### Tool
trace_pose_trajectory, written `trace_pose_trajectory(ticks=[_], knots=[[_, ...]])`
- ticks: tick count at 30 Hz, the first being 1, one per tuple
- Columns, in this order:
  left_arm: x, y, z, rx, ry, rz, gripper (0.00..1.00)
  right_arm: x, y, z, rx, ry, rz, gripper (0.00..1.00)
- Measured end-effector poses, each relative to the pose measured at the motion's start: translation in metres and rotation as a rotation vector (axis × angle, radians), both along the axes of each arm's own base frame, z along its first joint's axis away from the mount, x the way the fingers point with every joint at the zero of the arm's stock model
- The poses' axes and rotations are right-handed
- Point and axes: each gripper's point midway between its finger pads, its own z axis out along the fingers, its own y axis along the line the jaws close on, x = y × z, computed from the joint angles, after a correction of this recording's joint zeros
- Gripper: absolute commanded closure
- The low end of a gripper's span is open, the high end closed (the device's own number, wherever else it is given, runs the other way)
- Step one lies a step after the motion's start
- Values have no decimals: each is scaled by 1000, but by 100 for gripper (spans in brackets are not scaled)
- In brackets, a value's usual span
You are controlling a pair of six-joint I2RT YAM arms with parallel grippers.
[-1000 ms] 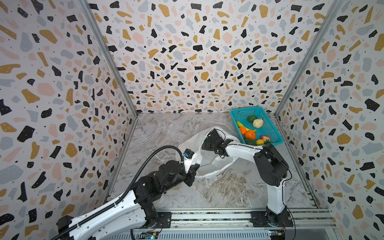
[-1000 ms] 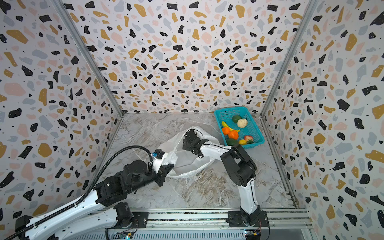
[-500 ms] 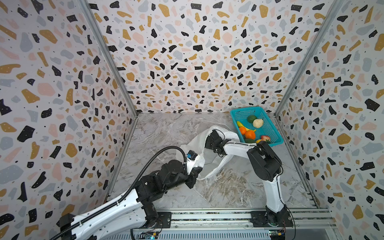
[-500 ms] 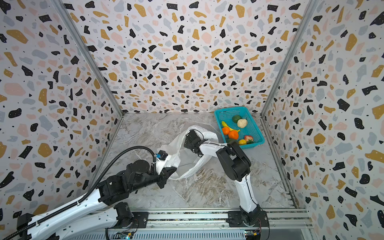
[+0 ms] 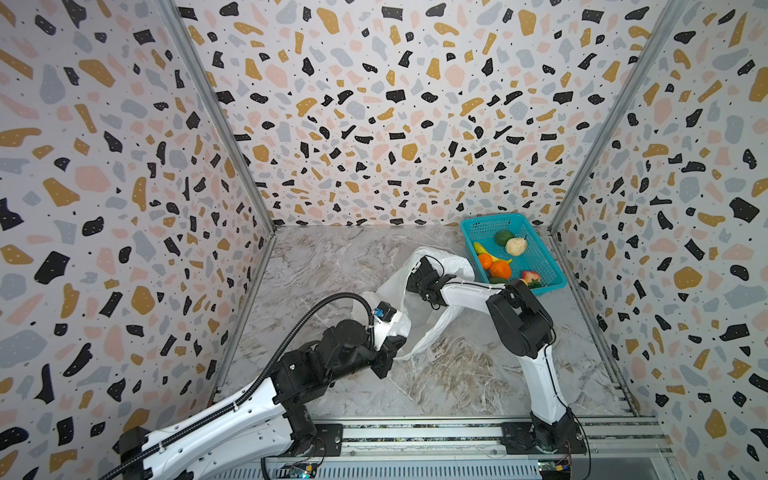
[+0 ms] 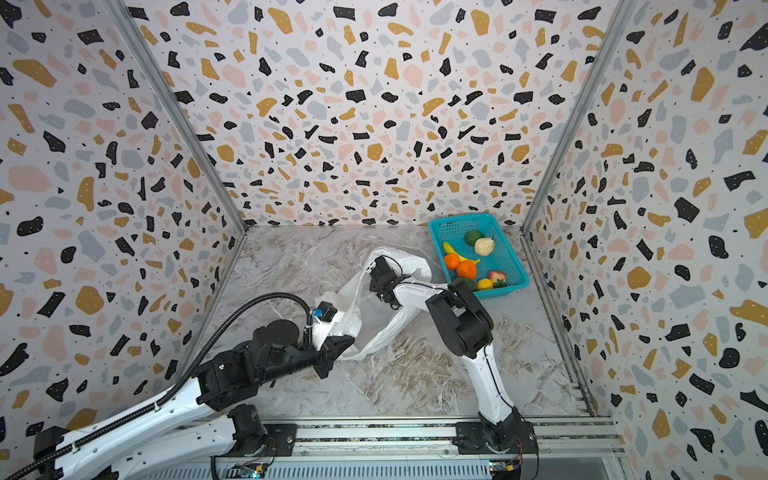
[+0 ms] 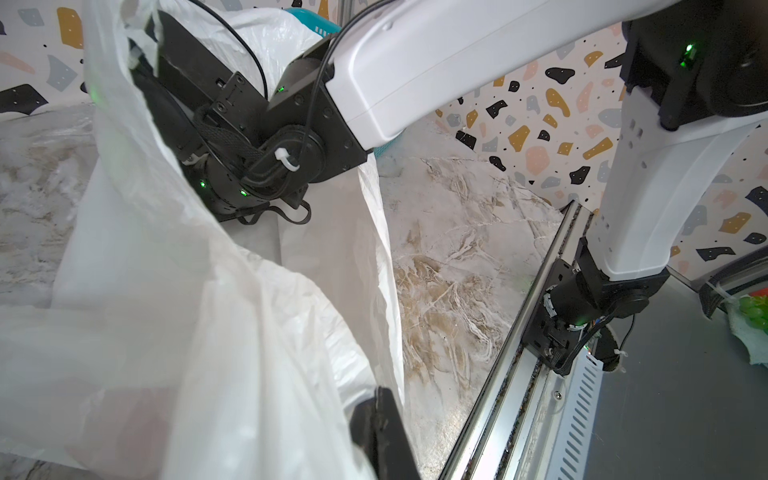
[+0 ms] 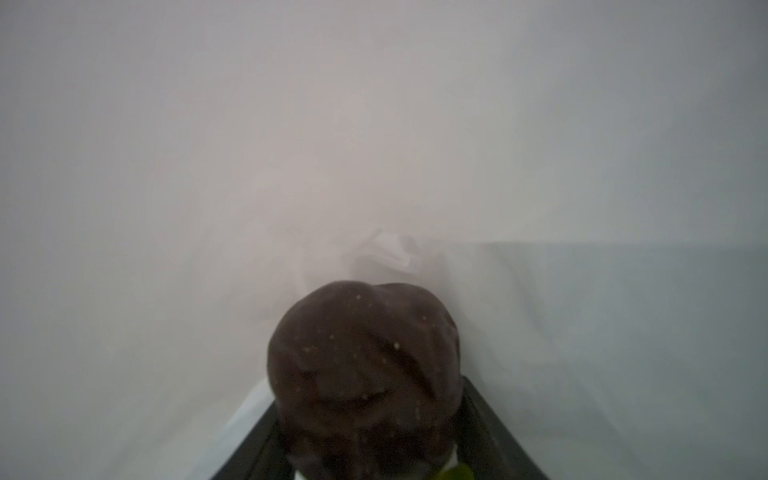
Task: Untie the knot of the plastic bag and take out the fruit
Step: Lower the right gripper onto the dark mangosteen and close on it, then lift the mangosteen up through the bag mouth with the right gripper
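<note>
Between the two arms on the marble desk (image 5: 332,257), the plastic bag (image 5: 451,261) lies slack and opened, its far end just beside the teal basket (image 5: 492,218). Left claw (image 5: 395,351) is closed, pinching the near edge of the bag. In the left wrist view the thin white film drapes over the claw and only one black finger (image 7: 382,432) shows. Right claw (image 5: 420,269) reaches into the bag's mouth, its tips hidden under the plastic in both top views. From the right wrist camera, white plastic fills most of the picture. A dark round fruit (image 8: 361,332) with pale specks sits between the two black fingers (image 8: 488,409), which are still closing on it. Its colour is hard to judge in the dim light inside the bag. Over in the basket rest two oranges (image 5: 500,269), a knobbly beige ball (image 5: 516,246), a green ball (image 5: 503,237), a yellow banana (image 5: 481,249) and a red piece (image 5: 530,276)
</note>
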Motion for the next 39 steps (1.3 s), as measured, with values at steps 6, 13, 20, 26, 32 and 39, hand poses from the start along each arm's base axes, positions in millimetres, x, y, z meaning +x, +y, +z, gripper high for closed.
trace_pose_trajectory(ticks=[6, 13, 20, 26, 32, 39], knots=[[1, 1, 0, 1, -2, 5, 100, -1, -2, -3, -18, -6, 12, 53], [9, 7, 3, 7, -28, 57, 100, -19, -3, -1, 1, 10, 77, 54], [17, 11, 5, 10, -53, 106, 100, -52, 18, 15, 40, 28, 208, 55], [22, 11, 7, 7, -67, 127, 100, -93, 37, 38, 86, 26, 330, 55], [25, 12, 9, 6, -77, 144, 100, -117, 41, 68, 127, 6, 401, 55], [27, 14, 9, 10, -83, 159, 100, -139, 36, 96, 158, -6, 447, 55]])
